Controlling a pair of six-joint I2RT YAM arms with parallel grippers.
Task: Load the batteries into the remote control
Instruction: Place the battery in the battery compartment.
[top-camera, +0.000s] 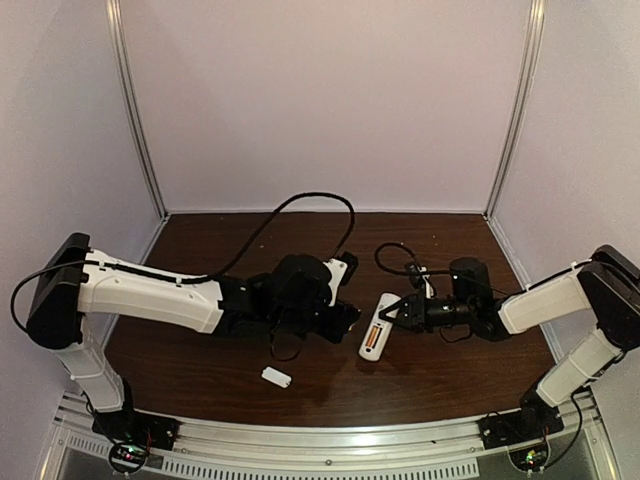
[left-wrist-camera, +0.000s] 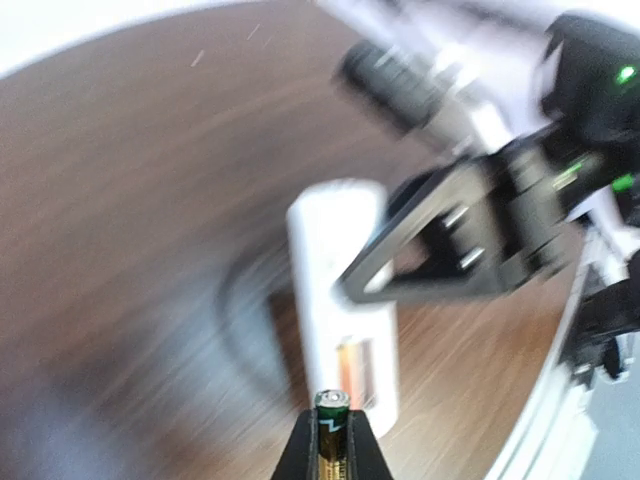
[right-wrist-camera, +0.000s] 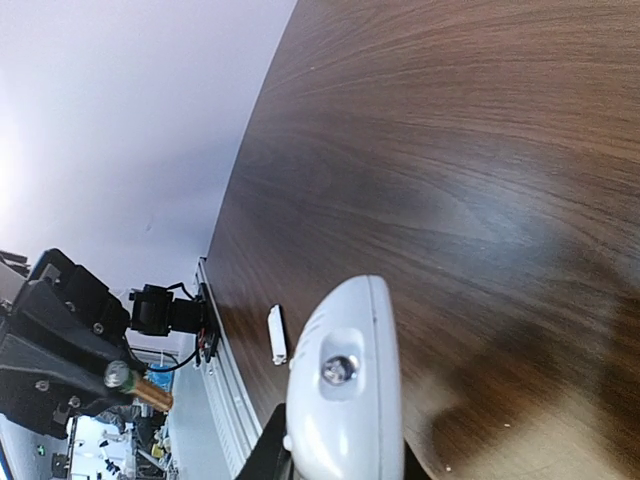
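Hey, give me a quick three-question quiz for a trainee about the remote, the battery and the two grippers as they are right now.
1. True or false: the small white cover lies on the table, apart from the remote control.
2. What is the left gripper shut on? A) a battery B) the cover C) nothing
3. Fill in: one end of the remote control is clamped by the ____ gripper.

Key: 1 true; 2 A; 3 the right gripper.
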